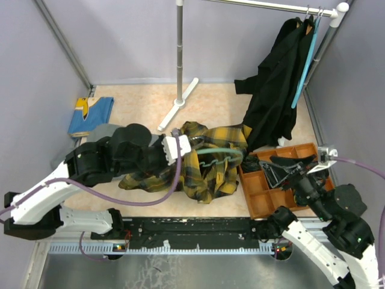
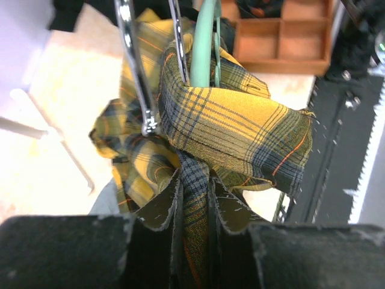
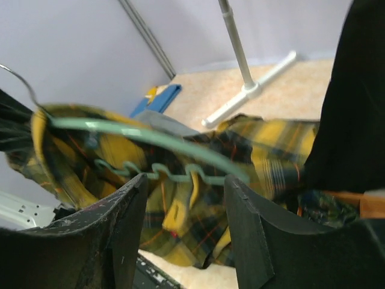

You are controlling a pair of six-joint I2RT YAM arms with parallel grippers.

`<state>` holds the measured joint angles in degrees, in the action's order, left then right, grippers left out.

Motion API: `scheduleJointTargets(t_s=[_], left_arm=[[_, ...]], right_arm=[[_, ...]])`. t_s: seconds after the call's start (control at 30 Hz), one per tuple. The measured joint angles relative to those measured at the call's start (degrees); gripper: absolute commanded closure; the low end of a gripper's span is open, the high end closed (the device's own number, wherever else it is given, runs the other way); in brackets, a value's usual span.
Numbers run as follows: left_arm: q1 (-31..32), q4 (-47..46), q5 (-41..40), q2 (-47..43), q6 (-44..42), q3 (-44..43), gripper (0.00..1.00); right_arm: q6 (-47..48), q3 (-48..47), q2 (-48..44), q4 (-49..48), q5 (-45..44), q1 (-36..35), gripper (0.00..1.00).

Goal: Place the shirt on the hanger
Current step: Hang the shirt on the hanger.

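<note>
While left end effector [image 2: 194, 201] pinches the shirt [image 2: 240, 126], the hanger [image 2: 203, 42] seemingly adjoins.

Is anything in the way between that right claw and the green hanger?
Nothing visible does. The open right gripper faces the hanger across bare air; the shirt sits behind it and over one end.

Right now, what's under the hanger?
The plaid shirt, bunched beneath the hanger and pinched in the left gripper. Fabric folds over part of the hanger, hiding it there. Whatever lies under the shirt is covered.
</note>
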<state>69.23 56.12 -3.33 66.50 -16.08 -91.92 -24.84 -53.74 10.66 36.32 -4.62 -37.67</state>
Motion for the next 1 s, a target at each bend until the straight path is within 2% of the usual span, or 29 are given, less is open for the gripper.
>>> scheduleJointTargets(t_s=[0.17,0.3,0.67,0.87,1.0], left_arm=[[0.00,-6.40,-7.34,-4.02,2.99,1.44,1.00],[-0.02,-9.90,-11.10,-5.01,4.37,0.76,1.00],[0.00,-11.21,-12.59,-3.15,4.74,-0.11,1.00],[0.00,-11.50,-12.68,-2.80,4.68,-0.11,1.00],[0.00,-11.80,-12.74,-2.80,4.68,-0.11,1.00]], right_arm=[[-6.47,7.06,-1.36,-1.73,-1.27,0.00,0.44],[-12.61,12.57,-1.03,-6.80,-0.68,-0.02,0.43],[-31.23,25.59,4.66,-29.46,-0.07,0.00,0.38],[-36.98,27.98,10.49,-39.34,1.97,-0.02,0.42],[-39.47,29.27,12.44,-41.64,2.80,-0.02,0.45]])
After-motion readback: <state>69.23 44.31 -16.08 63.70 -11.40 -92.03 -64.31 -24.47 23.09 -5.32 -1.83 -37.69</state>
